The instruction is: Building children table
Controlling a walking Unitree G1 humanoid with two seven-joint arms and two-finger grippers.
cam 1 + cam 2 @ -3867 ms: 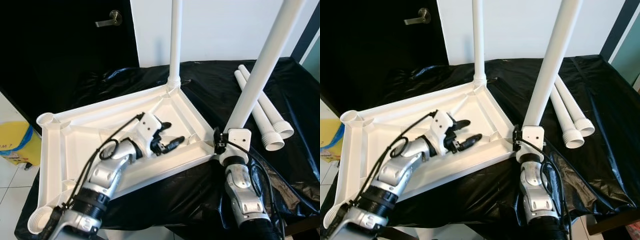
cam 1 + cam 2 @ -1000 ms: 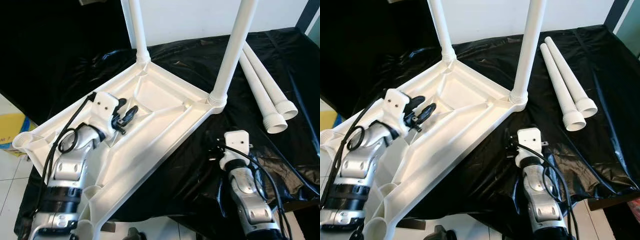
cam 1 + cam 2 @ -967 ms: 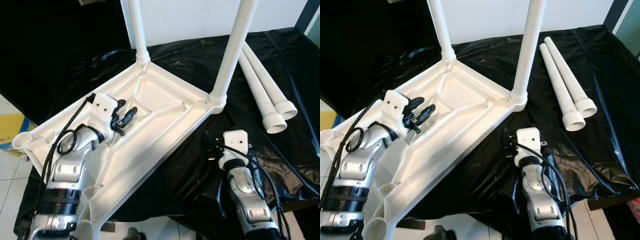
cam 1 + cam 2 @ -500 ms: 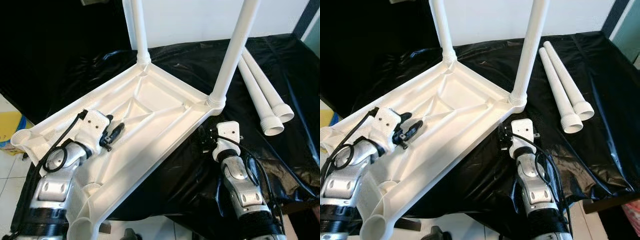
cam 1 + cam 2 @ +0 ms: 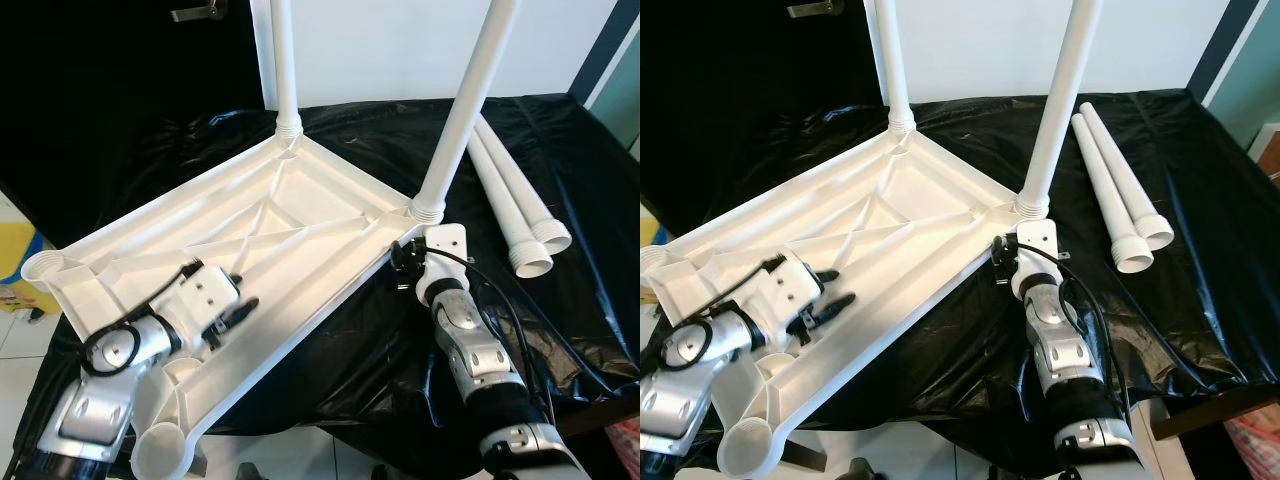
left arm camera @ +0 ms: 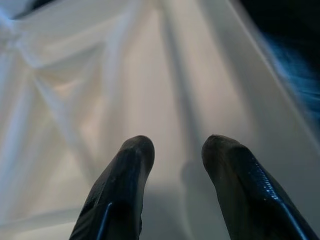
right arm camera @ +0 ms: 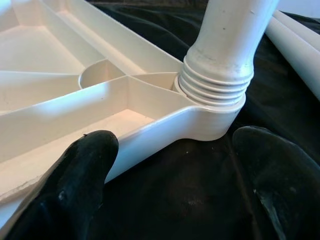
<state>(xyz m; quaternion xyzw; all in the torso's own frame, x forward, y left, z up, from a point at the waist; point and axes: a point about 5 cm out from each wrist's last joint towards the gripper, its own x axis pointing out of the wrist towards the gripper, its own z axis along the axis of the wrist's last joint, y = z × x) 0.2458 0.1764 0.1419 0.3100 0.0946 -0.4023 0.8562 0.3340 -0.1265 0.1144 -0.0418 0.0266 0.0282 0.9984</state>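
Right gripper (image 7: 170,165): jaws spread wide, empty, just short of the corner socket where the near fitted leg (image 5: 462,110) screws into the tabletop (image 5: 290,215). They are close to the socket, not touching it.

Left gripper (image 6: 175,150): jaws parted, pinching nothing, hovering just over the ribbed underside near the tabletop's near end.

The tabletop lies upside down on the black-covered worktop (image 5: 560,130), overhanging its near edge. Far fitted leg (image 5: 284,60) stands at the back corner. Two loose legs (image 5: 515,200) lie side by side to the right, well apart from both grippers. Two empty sockets (image 5: 160,462) remain at the near-left end.

Handling, my read: hollow moulded plastic, so light and fairly stiff, but glossy and slippery. Standing legs make it top-heavy and prone to levering. Best hold on the tabletop is the rim or a rib. Take a loose leg mid-shaft, not by the threaded collar.

Versus 0.5 s ago: the right gripper has come up to the corner socket from lower on the black sheet. The left gripper has slid back toward the near end of the tabletop. The camera has shifted too, so the tabletop's apparent move is unreliable.
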